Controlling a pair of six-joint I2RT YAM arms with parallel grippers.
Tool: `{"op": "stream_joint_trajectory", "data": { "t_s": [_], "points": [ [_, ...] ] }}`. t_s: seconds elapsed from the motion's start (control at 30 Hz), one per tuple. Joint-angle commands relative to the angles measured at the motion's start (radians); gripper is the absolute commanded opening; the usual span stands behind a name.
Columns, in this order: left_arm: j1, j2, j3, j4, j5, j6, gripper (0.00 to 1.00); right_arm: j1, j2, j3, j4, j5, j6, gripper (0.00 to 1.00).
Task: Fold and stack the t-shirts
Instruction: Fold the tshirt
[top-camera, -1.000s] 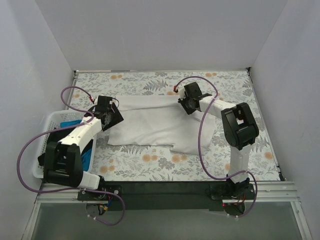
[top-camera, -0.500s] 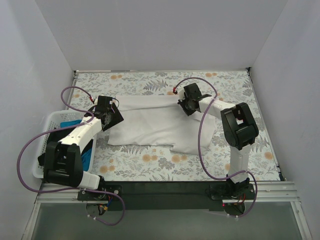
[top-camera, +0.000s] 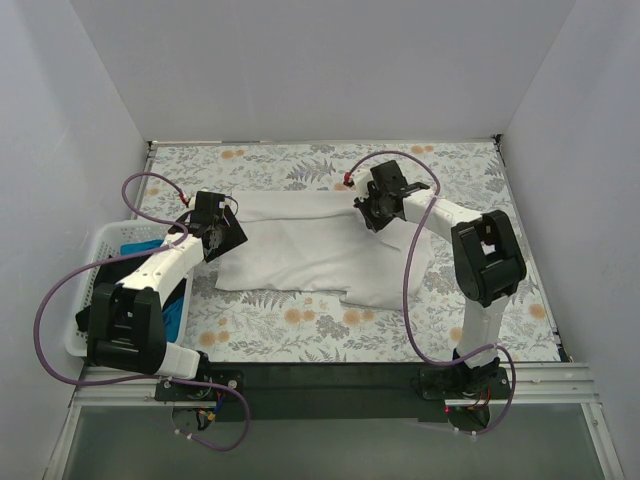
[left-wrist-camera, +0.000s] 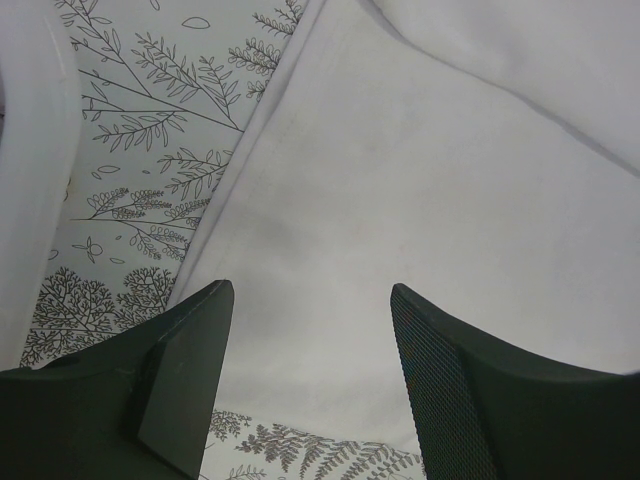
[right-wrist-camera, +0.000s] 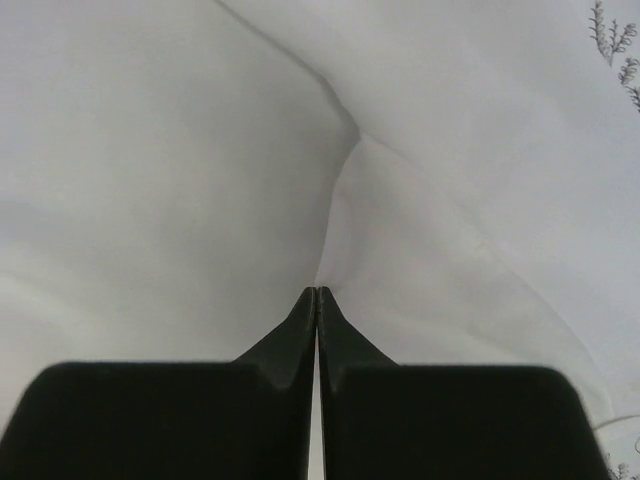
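Observation:
A white t-shirt (top-camera: 310, 250) lies spread and partly folded on the floral tablecloth (top-camera: 300, 330). My left gripper (top-camera: 222, 232) is open and empty just above the shirt's left edge. In the left wrist view the left gripper (left-wrist-camera: 312, 300) has its jaws apart over the white t-shirt (left-wrist-camera: 420, 200). My right gripper (top-camera: 368, 212) is at the shirt's far right part. In the right wrist view the right gripper (right-wrist-camera: 317, 292) is shut, pinching a fold of the white t-shirt (right-wrist-camera: 180, 180). A bright blue t-shirt (top-camera: 176, 310) lies in the basket.
A white slotted basket (top-camera: 92, 262) stands at the left table edge, beside the left arm. White walls enclose the table on three sides. The floral tablecloth (left-wrist-camera: 140, 150) shows to the left of the shirt's hem.
My right gripper has moved slightly toward the far side with the cloth pinched, and its elbow has swung right. The left arm has not moved.

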Motion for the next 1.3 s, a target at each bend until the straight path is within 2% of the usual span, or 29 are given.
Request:
{"op": "stream_joint_trajectory", "data": {
  "t_s": [0.0,0.13,0.3,0.4,0.47,0.5,0.6,0.73,0.87,1.27],
  "points": [
    [0.0,-0.01,0.005,0.016,-0.003,0.014,0.63,-0.01,-0.039,0.037,-0.064,-0.116,-0.01,0.01],
    [-0.002,-0.006,0.005,0.015,0.004,0.015,0.63,-0.049,-0.046,0.032,-0.067,-0.173,0.018,0.01],
    [-0.002,-0.006,0.006,0.015,0.004,0.017,0.63,-0.125,-0.08,0.018,-0.047,-0.175,0.1,0.03],
    [-0.002,-0.006,0.006,0.015,0.006,0.017,0.63,-0.133,-0.105,0.009,-0.027,-0.1,0.127,0.2],
    [-0.002,-0.006,0.005,0.015,0.004,0.017,0.63,-0.12,-0.114,0.003,-0.024,-0.079,0.13,0.25],
    [0.0,-0.006,0.006,0.015,0.004,0.017,0.63,-0.107,-0.129,-0.004,-0.018,-0.038,0.125,0.3],
    [-0.002,-0.003,0.006,0.016,0.004,0.017,0.63,-0.037,-0.169,-0.052,0.028,0.07,0.094,0.36],
    [0.0,-0.002,0.006,0.015,0.004,0.017,0.63,0.051,-0.218,-0.126,0.121,0.157,0.052,0.36],
    [-0.002,0.0,0.008,0.016,0.01,0.017,0.63,0.111,-0.183,-0.127,0.143,0.194,-0.011,0.36],
    [-0.002,0.004,0.006,0.016,0.015,0.017,0.63,0.126,0.004,-0.028,0.135,0.233,-0.054,0.34]
  ]
}}
